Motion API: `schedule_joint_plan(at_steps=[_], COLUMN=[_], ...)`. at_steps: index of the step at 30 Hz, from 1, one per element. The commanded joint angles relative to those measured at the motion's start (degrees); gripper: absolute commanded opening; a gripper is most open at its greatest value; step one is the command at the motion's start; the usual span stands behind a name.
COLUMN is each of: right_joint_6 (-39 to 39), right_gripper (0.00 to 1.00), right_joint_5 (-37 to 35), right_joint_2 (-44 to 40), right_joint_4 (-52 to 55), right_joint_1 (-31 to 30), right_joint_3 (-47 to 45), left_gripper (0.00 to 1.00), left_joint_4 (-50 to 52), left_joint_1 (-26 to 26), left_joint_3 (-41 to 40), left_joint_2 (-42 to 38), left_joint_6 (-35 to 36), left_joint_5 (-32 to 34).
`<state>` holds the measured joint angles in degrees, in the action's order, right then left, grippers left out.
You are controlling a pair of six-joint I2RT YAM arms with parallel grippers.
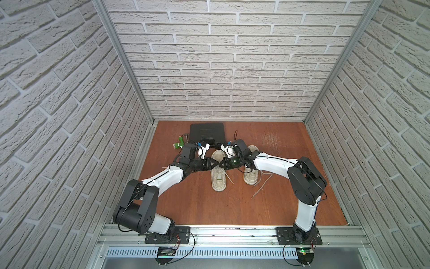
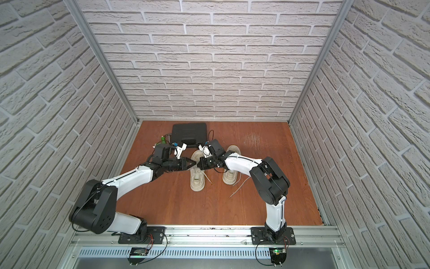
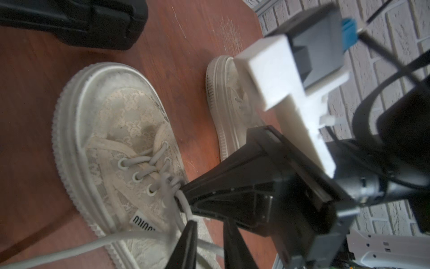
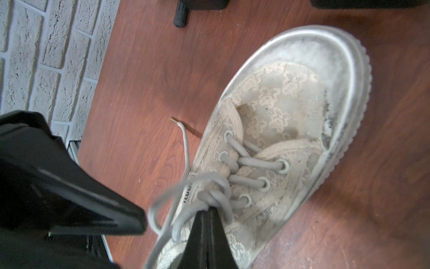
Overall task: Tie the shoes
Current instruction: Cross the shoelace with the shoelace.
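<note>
- Mid-bench (image 1: pixel 290 200), the left shoe (image 1: pixel 218 180) lies toe toward the back wall, with its long axis running away from the arm bases.
- Both claws meet tip to tip above its tongue, facing each other across that axis.
- The right claw (image 4: pixel 204 213) is pressed together, pinching the knot (image 4: pixel 213 194).
- The left claw (image 3: pixel 210 229) is slightly spread; a lace strand (image 3: pixel 109 240) runs by its fingers and looks unclamped.
- The knot sits just ahead of the left claw, toward the right arm; the right arm is nearer.
- The right shoe (image 1: pixel 250 178) is just beside, with loose laces (image 1: pixel 262 186) trailing; it is likely untied.
- The next pull is probably outward, crosswise.
</note>
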<state>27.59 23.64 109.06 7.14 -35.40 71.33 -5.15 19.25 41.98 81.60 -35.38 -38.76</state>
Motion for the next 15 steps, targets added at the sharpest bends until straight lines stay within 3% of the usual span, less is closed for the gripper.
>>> schedule_joint_plan(at_steps=[1, 9, 15], right_joint_6=[-1.7, -2.8, -3.1], right_gripper=[0.03, 0.03, 0.03], right_joint_5=[-1.5, -2.0, -1.8], right_joint_2=[-1.7, -1.9, -1.8], right_joint_4=[0.4, 1.6, 1.7], right_joint_1=[0.2, 0.2, -0.1], right_joint_3=[-0.2, -0.1, 0.2], left_gripper=[0.33, 0.37, 0.27], left_joint_4=[2.6, 3.8, -4.2], left_joint_1=[-2.1, -7.2, -7.2], left_joint_3=[-0.8, -1.3, -1.9], left_joint_2=[-2.5, -1.3, 6.1], left_joint_6=[2.0, 1.9, -1.2], left_joint_5=[0.3, 0.9, -3.9])
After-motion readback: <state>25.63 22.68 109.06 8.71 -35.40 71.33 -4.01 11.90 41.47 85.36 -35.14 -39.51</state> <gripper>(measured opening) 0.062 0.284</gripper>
